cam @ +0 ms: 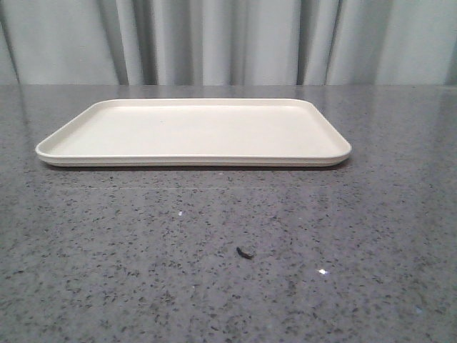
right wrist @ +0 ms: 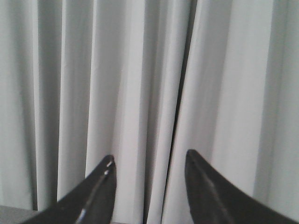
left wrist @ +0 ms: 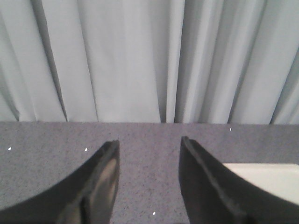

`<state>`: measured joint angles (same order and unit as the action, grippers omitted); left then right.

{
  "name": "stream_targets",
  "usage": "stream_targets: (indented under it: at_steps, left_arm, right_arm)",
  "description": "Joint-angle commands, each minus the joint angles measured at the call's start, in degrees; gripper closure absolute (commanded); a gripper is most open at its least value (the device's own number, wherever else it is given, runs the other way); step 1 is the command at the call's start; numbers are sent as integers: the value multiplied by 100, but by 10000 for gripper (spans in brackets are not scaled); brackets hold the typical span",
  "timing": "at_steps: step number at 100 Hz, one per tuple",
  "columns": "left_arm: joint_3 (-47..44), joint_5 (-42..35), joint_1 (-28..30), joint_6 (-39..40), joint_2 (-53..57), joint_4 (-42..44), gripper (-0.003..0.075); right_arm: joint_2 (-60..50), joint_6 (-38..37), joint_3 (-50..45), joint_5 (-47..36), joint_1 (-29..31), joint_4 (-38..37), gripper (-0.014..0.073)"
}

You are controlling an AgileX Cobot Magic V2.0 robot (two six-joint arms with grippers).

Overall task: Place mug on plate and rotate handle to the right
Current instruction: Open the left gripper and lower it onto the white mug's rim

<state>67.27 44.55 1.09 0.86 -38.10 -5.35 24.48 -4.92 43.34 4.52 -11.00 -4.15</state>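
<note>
The large flat cream-coloured rectangular plate (cam: 193, 133) with rounded corners lies bare across the middle of the front view on the speckled grey stone worktop (cam: 228, 271). No mug shows in any view. The left gripper (left wrist: 149, 142) and right gripper (right wrist: 149, 157) each have jaws spread, holding nothing, facing pale pleated curtains (right wrist: 140, 70).

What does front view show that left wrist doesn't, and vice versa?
Front view only: the whole plate, bare with no mug on it, plus a small dark speck on the table nearer the camera. No arm appears there.

Left wrist only: the left gripper, open, nothing between its fingers.

Both: the speckled grey table, the pale curtain behind it, and the plate, though the left wrist catches just one corner. Neither shows the mug.
</note>
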Motion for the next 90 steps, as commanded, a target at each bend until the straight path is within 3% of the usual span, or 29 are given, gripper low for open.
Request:
stream_targets:
  at_steps: [1, 39, 68, 90]
  left_arm:
    - [395, 142, -31, -86, -280, 82, 389]
    - [1610, 2799, -31, -271, -1619, 943, 389]
    - [1556, 2799, -45, -271, -1843, 1078, 389]
    - [830, 2799, -45, -271, -1845, 1226, 389]
  right_arm:
    - [177, 60, 310, -272, 10, -96, 233]
    - [1481, 71, 1937, 1413, 10, -201, 233]
    - [2299, 231, 2685, 2096, 10, -200, 233]
    - [2620, 330, 2756, 2169, 10, -200, 233]
